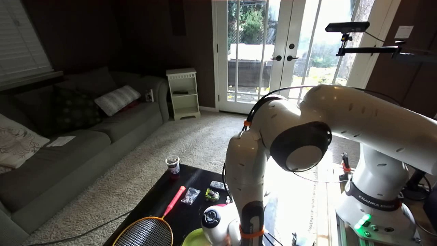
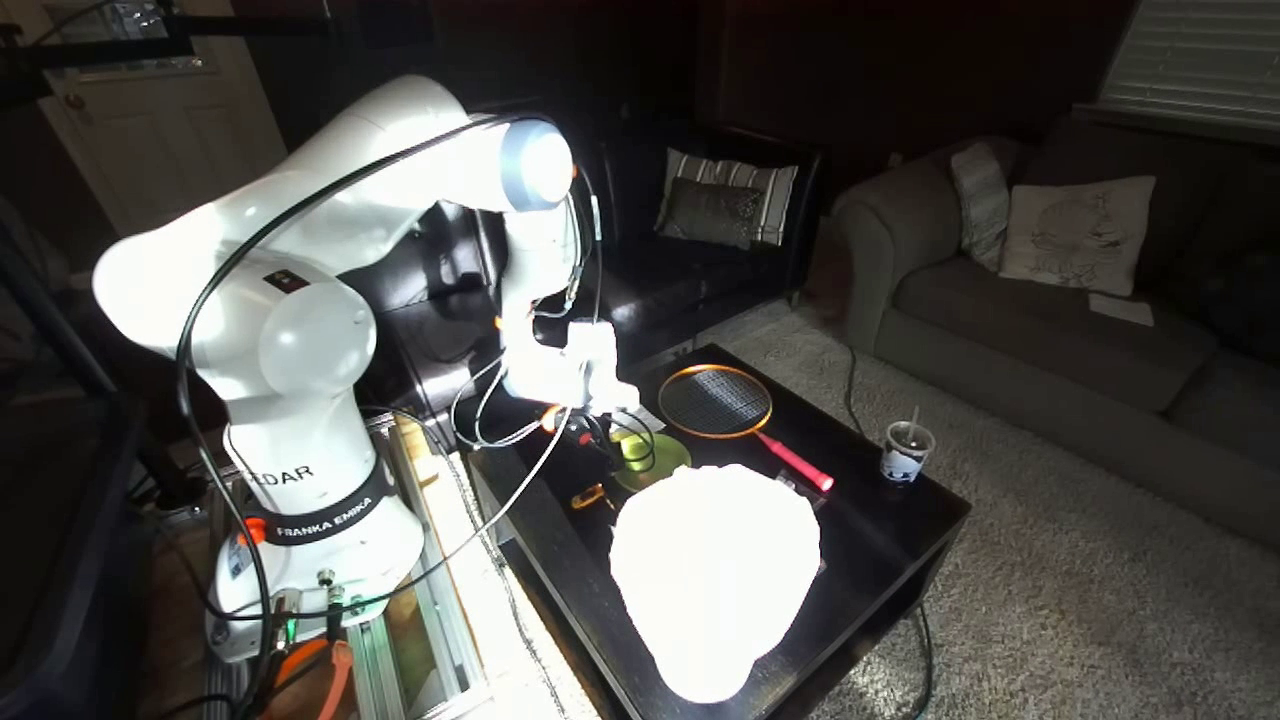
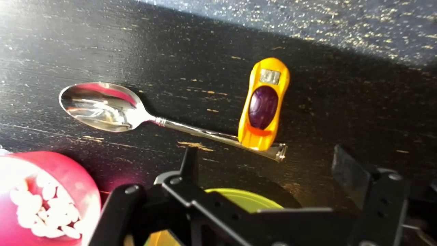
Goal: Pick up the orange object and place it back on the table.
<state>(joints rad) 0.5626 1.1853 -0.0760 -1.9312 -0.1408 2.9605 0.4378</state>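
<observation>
Gripper (image 3: 266, 162) is holding empty fingers (image 3: 351, 177) apart, presumably to straddle the orange-yellow toy car (image 3: 263, 106) toward wrist-view twelve o'clock. The car's six-o'clock end is overlapping a spoon (image 3: 119, 110).

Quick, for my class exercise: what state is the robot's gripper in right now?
Gripper: open, jaws set well apart, holding nothing; the toy car is not in its grip.

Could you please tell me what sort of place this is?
Most likely a home living room, judging by the grey sofa, low black table and glass-paned double doors.
</observation>
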